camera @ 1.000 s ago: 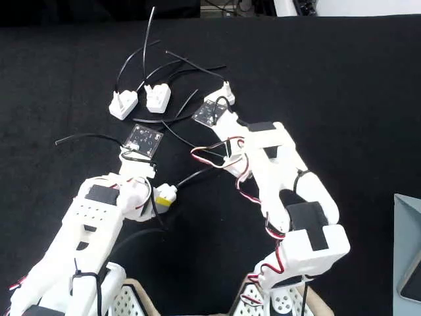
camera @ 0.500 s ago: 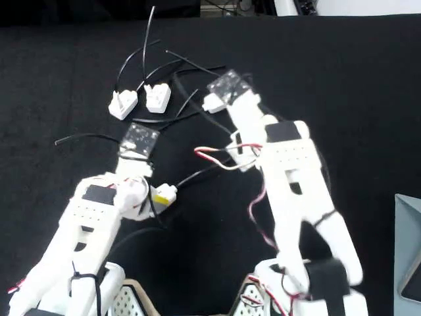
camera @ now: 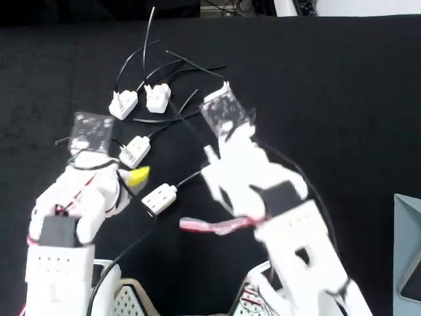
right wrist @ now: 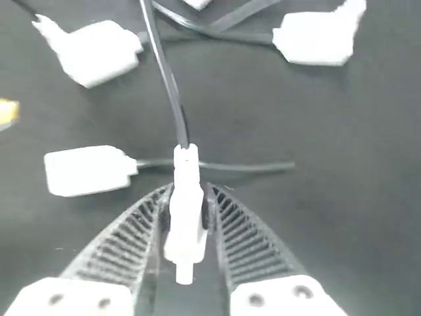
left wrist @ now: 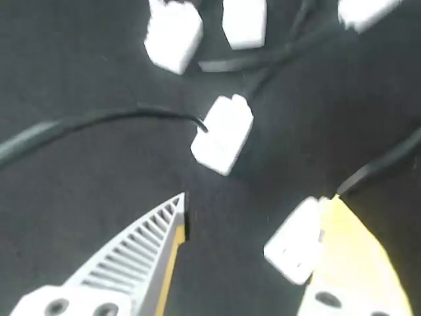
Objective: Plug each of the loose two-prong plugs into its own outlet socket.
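While my right gripper (right wrist: 187,192) clamps a white plug (right wrist: 184,230), I log the left gripper (left wrist: 256,203) spread open near an empty outlet socket on the left half of the table (camera: 342,99).

I can't make out prongs on the plug (right wrist: 186,220) in my right gripper (right wrist: 187,194). The left wrist view's edge crops three white pieces (left wrist: 245,23).

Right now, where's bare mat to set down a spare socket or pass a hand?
Widest bare mat: right of the right arm (tool gripping a plug), out to the grey object at the edge. Also the strip left of the left arm. Crowded: the cable tangle and white connectors between the arms.
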Robot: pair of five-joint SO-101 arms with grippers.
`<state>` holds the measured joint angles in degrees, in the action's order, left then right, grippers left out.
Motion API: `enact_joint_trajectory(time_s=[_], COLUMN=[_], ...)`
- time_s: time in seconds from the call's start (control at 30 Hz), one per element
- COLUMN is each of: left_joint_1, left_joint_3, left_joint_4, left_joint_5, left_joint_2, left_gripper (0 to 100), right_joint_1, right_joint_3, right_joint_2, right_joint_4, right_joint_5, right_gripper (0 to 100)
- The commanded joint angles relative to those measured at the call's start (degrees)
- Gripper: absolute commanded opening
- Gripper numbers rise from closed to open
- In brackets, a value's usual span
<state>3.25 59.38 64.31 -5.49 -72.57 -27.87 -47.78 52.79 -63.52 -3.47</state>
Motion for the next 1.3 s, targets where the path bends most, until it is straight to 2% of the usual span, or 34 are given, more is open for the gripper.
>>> enact_joint_trajectory(time_s=[0.0,0.2,0.4,0.7,0.8,0.9,1.1,1.27], left_joint_1=[1.1,0.9,-0.7,-13.5,-15.8,-17.4,-18.0,-17.4], left_joint_3=[1.5,6.6,7.3,6.7,6.9,6.7,6.7,6.6], left_joint_4=[-2.3,-6.9,-7.7,-0.6,1.9,3.8,3.6,3.6], left_joint_5=[4.8,11.6,14.4,13.8,9.2,6.4,6.2,5.3], left_joint_2=[-4.3,-9.9,-16.8,-28.0,-31.6,-31.8,-31.6,-31.6], left_gripper=[32,32,32,32,32,32,32,32], right_joint_1=[-6.9,-14.7,-18.7,-20.6,-20.6,-20.5,-20.5,-19.8], right_joint_3=[-1.3,-10.0,-15.4,-16.0,-15.9,-16.0,-16.0,-15.4], right_joint_2=[9.4,20.4,23.5,23.4,23.4,23.4,23.0,16.9], right_joint_4=[0.2,8.2,12.8,12.6,11.3,11.2,11.1,11.7], right_joint_5=[3.9,5.8,6.0,6.1,6.1,6.1,6.1,6.2], right_gripper=[1.1,1.1,1.1,1.1,1.1,1.1,1.1,1.1])
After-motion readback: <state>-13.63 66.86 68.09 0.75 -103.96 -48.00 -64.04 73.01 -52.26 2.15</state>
